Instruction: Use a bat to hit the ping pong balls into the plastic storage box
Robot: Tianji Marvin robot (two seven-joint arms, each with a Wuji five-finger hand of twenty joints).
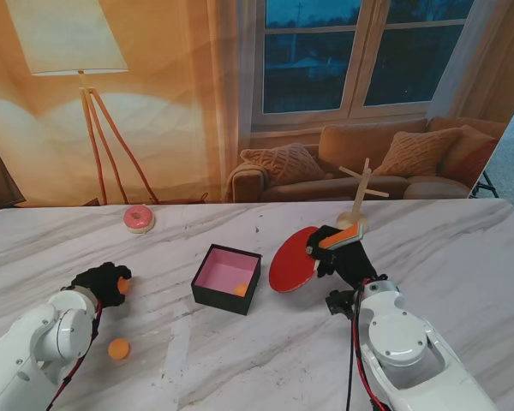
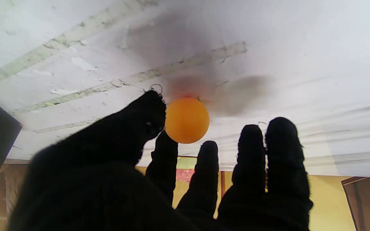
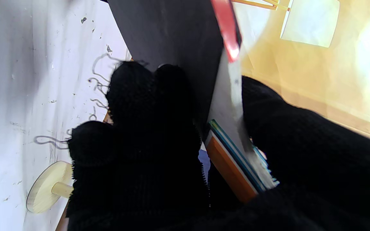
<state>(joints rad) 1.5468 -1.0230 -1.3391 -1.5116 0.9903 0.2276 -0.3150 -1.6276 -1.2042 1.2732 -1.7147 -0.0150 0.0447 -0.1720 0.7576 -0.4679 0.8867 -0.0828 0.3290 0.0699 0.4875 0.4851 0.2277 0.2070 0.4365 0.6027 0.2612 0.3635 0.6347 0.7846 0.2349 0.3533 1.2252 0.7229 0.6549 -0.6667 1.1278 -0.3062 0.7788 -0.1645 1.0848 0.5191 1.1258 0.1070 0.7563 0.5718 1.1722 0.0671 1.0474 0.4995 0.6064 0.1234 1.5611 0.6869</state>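
Note:
The black storage box (image 1: 207, 291) with a pink inside stands mid-table and has one orange ball (image 1: 241, 289) in it. My right hand (image 1: 336, 251) is shut on the handle (image 3: 233, 166) of the red bat (image 1: 293, 259), whose blade is tilted just right of the box. In the right wrist view the bat's black face (image 3: 172, 32) rises past my fingers. My left hand (image 1: 101, 282) rests on the table at the left with its fingers apart. An orange ball (image 2: 187, 120) lies on the table by the thumb and index fingertips (image 2: 153, 109). Another ball (image 1: 118, 348) lies nearer to me.
A pink donut (image 1: 139, 218) lies at the far left of the white marble table (image 1: 463, 257). A wooden peg stand (image 1: 357, 201) is just beyond the bat, with its round base (image 3: 45, 189) beside my right hand.

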